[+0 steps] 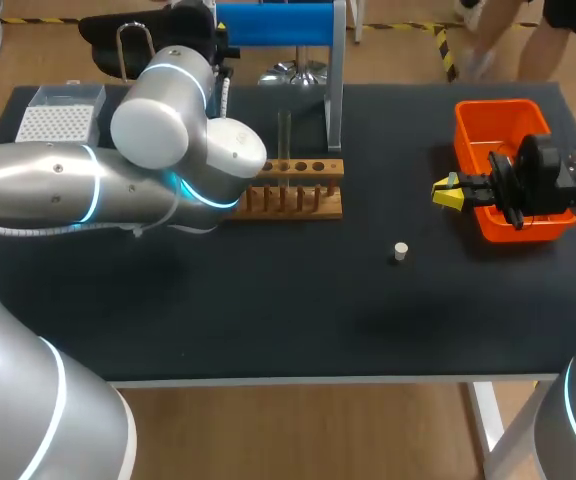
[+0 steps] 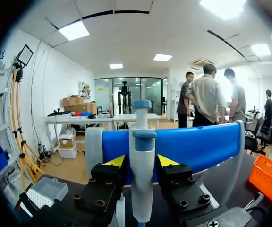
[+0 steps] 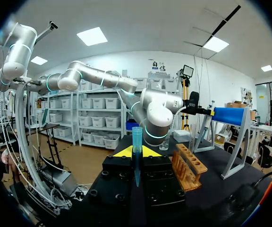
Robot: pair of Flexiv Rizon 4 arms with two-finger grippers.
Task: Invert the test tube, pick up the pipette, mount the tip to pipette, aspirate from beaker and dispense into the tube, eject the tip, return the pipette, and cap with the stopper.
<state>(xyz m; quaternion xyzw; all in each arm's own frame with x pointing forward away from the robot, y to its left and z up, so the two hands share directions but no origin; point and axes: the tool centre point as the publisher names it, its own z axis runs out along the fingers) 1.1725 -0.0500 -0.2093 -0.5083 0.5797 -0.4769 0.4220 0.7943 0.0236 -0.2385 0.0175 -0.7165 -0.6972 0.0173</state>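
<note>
At the table's twelve o'clock edge, by the blue stand [image 2: 197, 146], my left gripper [image 2: 141, 161] is closed around the pipette [image 2: 141, 189]. At three o'clock my right gripper [image 3: 136, 152] pinches a tip [image 3: 136, 137] upright. Mounting comes next, I judge: bring them together, axes aligned.

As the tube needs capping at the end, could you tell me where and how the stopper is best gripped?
Grip the stopper across its round sides, coming straight down from above: it looks like a short plug standing on end, alone on the table, so the jaws should fit either side.
</note>
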